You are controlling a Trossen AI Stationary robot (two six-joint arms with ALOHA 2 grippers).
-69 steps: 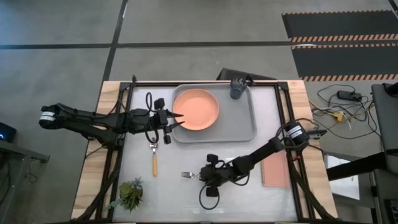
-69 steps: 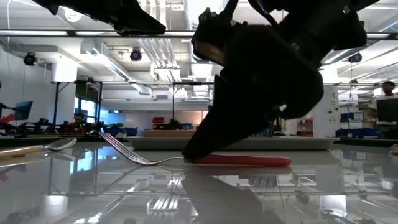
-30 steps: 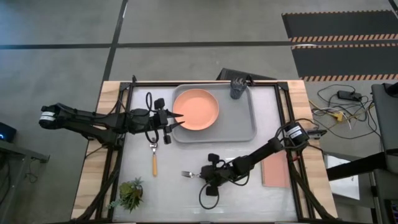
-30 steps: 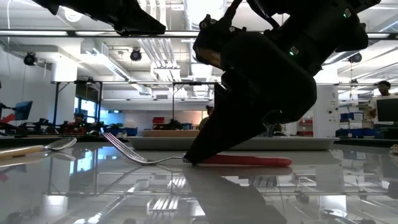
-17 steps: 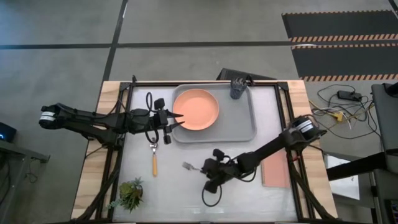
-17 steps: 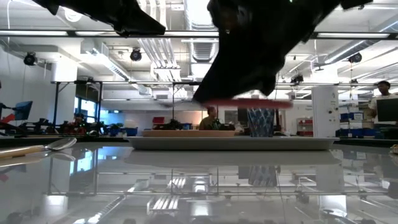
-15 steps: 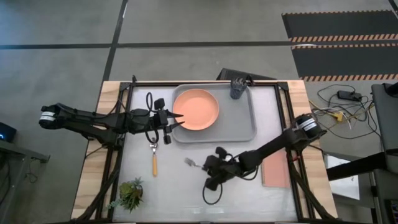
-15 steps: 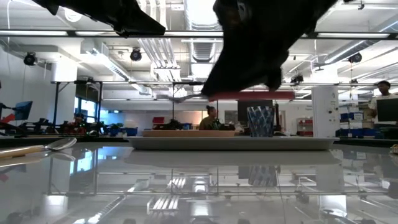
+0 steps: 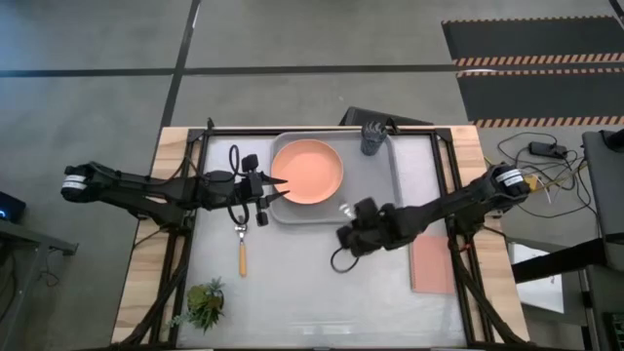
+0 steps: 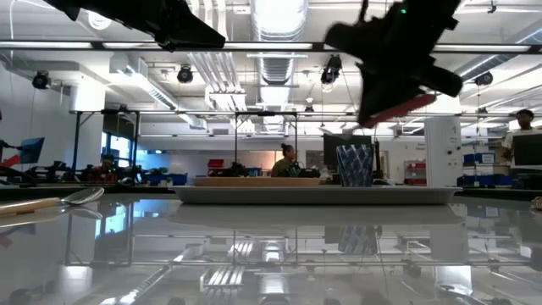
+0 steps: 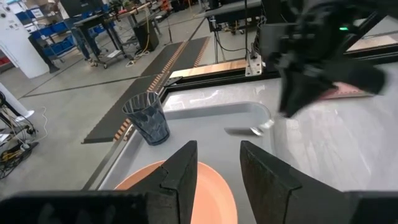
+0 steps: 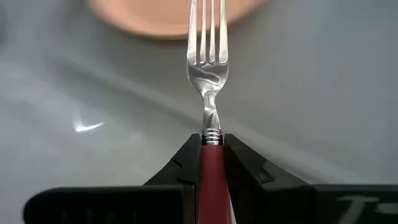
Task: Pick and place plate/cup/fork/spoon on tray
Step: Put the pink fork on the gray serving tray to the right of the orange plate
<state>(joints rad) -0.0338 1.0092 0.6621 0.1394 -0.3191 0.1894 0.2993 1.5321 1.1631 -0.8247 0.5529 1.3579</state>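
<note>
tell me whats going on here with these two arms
The right claw is shut on the fork, gripping its red handle, and holds it in the air at the near edge of the tray, tines toward the plate. The plate and the cup sit on the tray. The spoon lies on the table beside the tray. The left claw is open at the tray's left edge, next to the plate.

Glossy white table (image 9: 292,292) with tray (image 9: 385,200), spoon (image 9: 242,249), small plant (image 9: 205,300), pink-brown pad (image 9: 430,263).
</note>
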